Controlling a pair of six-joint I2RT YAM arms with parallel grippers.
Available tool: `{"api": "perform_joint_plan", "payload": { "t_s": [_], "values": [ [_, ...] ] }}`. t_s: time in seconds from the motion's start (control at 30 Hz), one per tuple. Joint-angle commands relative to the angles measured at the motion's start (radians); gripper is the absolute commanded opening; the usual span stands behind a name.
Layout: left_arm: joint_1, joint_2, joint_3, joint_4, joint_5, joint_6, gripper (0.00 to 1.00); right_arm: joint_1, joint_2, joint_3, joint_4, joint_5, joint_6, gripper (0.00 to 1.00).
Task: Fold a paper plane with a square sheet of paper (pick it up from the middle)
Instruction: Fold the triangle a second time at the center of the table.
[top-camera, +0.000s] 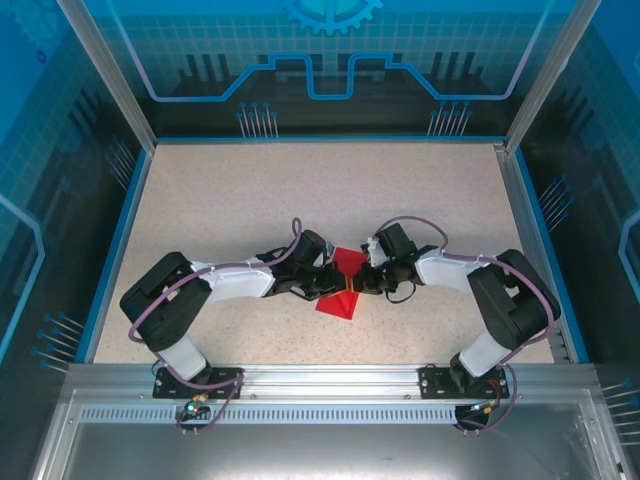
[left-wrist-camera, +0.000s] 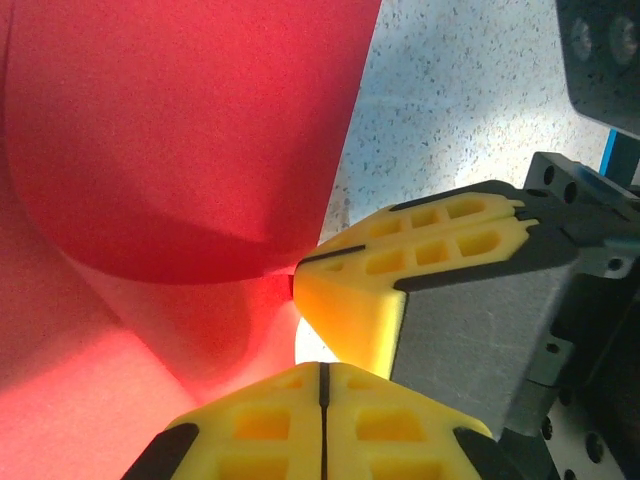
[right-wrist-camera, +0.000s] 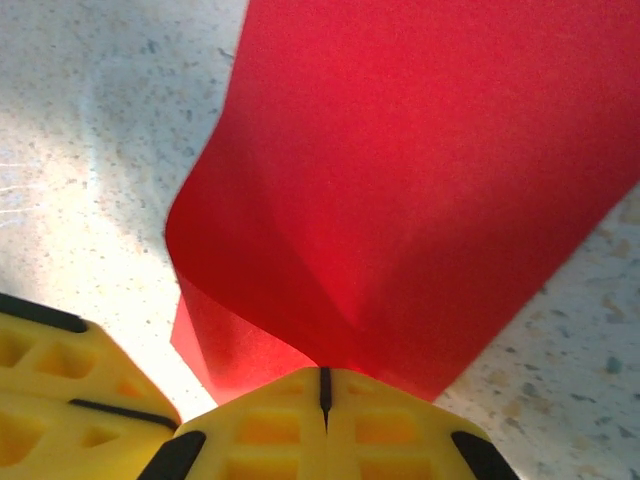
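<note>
Both arms are folded inward and meet near the middle of the desk (top-camera: 250, 200), tips close together. The square sheet of paper (top-camera: 348, 266) sits between them, bright red and already doubled over: one part rises toward the far side and a lower flap lies flat on the desk toward the near edge. Right gripper (right-wrist-camera: 323, 385): jaws clenched on the paper, which fans straight out from the shut tips in a soft, uncreased curl (right-wrist-camera: 420, 150). Left gripper (left-wrist-camera: 323, 372): jaws also clenched. The red sheet (left-wrist-camera: 170, 140) runs right up to their tips, so they appear to be nipping its edge, though the contact line itself is in shadow. The left wrist view shows the right gripper (left-wrist-camera: 345, 272) just beside the left one, with a sliver of bare desk between them.

Judgement: a fold is being set, and the bend is rounded rather than pressed.

Risks from here:
- With two pinches this close on thin paper, any pull by the arms in opposite directions could tear the sheet at the grip or drag it out of one pair of jaws.
- If one side lets go early, the curl may spring open and the fold line would be lost.
- Uneven travel would set the crease skewed, which would spoil the plane's centre line.
- The tips are near enough to knock each other on a small misstep.
</note>
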Motion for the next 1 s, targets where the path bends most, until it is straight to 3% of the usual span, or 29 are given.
{"api": "perform_joint_plan", "payload": {
  "t_s": [0.0, 0.97],
  "values": [
    [-0.007, 0.027, 0.006, -0.001, 0.022, 0.018, 0.09, 0.01, 0.017, 0.013, -0.033, 0.032, -0.023, 0.04],
    [-0.015, 0.095, 0.054, -0.025, 0.042, 0.042, 0.09, -0.017, 0.023, 0.055, -0.088, 0.077, -0.054, 0.05]
  ]
}}
